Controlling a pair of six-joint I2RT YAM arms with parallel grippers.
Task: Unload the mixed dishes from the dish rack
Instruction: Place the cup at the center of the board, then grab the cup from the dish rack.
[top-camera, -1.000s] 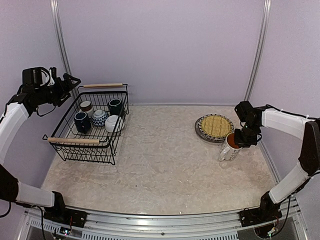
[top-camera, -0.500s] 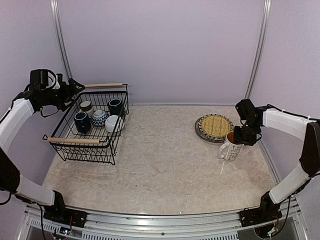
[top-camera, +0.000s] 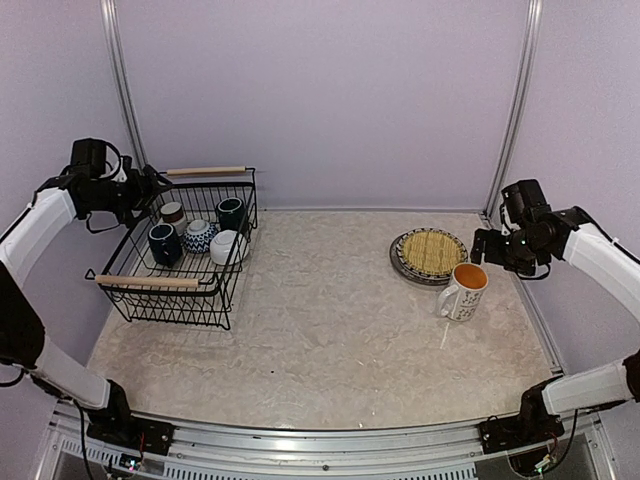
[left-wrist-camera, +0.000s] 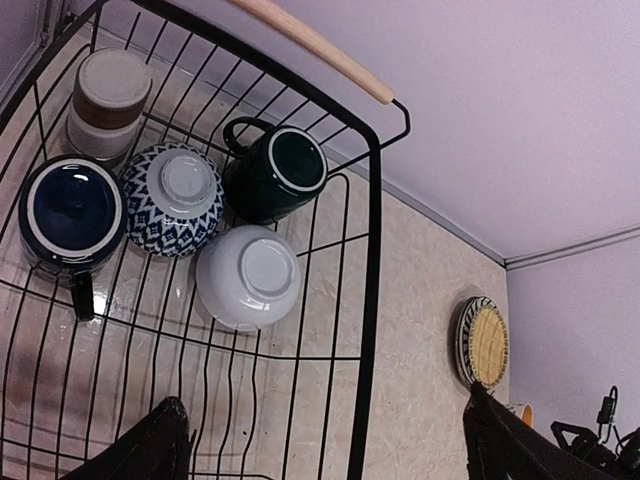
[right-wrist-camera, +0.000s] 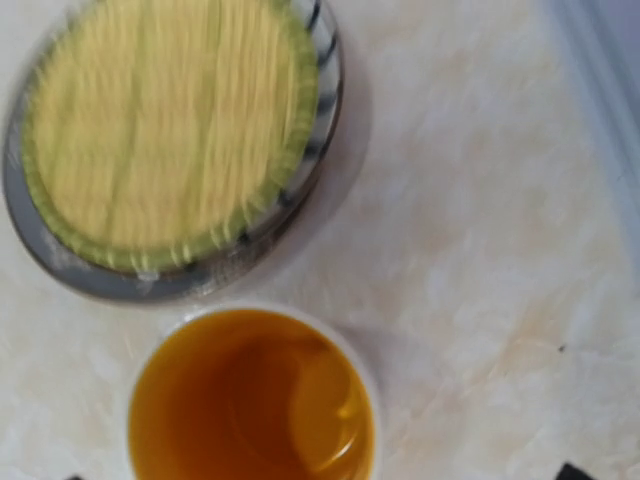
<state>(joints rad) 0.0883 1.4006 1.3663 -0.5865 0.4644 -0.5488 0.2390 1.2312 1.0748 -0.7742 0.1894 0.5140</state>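
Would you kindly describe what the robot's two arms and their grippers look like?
The left arm and right arm have smooth white tubular shells linked by black joints. The left gripper and right gripper are black with dark fingers, and thin black cables loop beside the wrists. No markings are legible.

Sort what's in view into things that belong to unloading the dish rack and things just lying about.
Belongs to the job: dish rack; inside it, dark blue mug, blue-patterned bowl, white bowl, dark green mug, brown-and-white cup; already out, woven plate atop striped plate, orange-lined mug.
Just there: table, metal corner posts.
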